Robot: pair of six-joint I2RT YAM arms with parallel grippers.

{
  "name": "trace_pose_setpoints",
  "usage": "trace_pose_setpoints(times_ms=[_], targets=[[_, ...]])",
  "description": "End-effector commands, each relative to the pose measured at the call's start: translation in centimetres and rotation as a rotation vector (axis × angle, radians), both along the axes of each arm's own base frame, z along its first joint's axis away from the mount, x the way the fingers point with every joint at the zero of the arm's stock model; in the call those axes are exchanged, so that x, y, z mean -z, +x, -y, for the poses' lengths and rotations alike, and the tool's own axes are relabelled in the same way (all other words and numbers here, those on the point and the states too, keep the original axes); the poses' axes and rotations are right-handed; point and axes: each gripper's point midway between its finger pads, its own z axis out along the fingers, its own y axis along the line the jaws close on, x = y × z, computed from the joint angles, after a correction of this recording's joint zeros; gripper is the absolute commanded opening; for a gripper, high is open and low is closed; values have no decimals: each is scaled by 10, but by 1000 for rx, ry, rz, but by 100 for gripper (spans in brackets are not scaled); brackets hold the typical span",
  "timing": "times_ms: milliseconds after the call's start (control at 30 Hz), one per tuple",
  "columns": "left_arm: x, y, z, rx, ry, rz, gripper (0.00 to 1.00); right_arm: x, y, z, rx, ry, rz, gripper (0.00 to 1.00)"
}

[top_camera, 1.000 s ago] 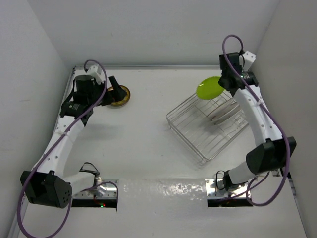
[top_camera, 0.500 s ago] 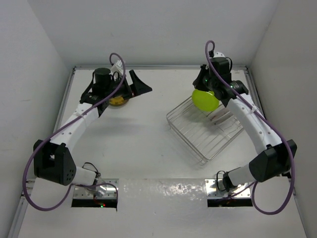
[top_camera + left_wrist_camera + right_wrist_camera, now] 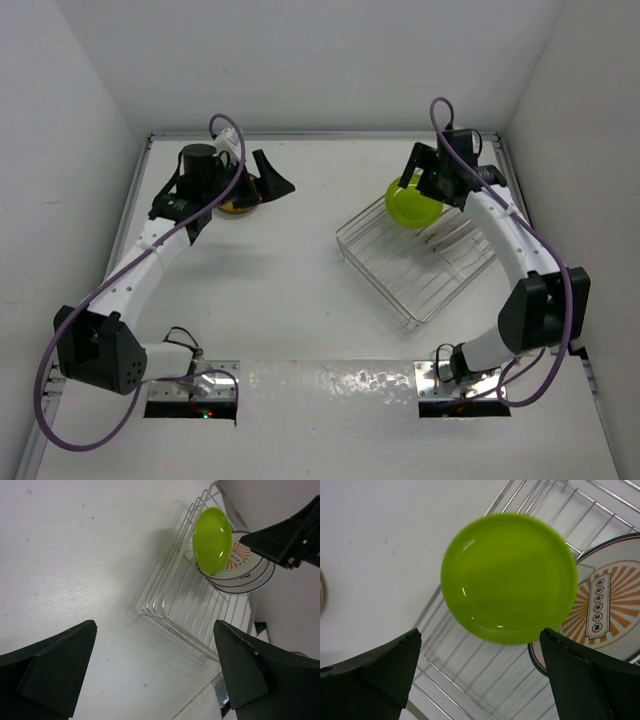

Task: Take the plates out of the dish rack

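Green plate first: it hung in front of our right end effector, whose fingers stood wide apart on either side of it with no contact that we could see, so we judged it released. The plate was tilted over the far left corner of the dish rack, just beside the white plate with the orange centre that stood in the wires. We could not tell whether it rested on the rack or was in the air, and its outline was slightly blurred in the wrist view. Our left end effector was likewise spread open and empty above the desk, near the yellow-orange plate and well apart from the rack. We judged the step in hand to be putting the green plate into the rack. To do it well, we would let it settle and close squarely on its upper rim rather than its glossy face. We would then lift straight up until it cleared the raised wire side, and only then lower it into place between the wires. The risks we saw were a slip on the smooth glaze, a rim caught on a wire, and a knock to the white plate.
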Motion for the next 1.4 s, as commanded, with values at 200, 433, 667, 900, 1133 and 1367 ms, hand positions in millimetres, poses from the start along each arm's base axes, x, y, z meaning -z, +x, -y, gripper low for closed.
trace_pose_setpoints(times_ms=[200,433,667,900,1133,1367], targets=[[17,-35,-18,79,160,49,100,-20,38,-7,-397,-242,44,99],[36,-46,-17,116,160,29,100,-7,69,65,-447,-161,47,99],[56,-56,-11,150,128,13,100,18,87,85,-605,67,-11,98],[63,-61,-8,175,111,-8,100,32,91,70,-683,203,-7,94],[59,-61,-8,171,110,5,100,52,83,62,-726,247,-43,91],[62,-61,-9,169,113,-3,100,71,77,48,-779,250,-103,78]])
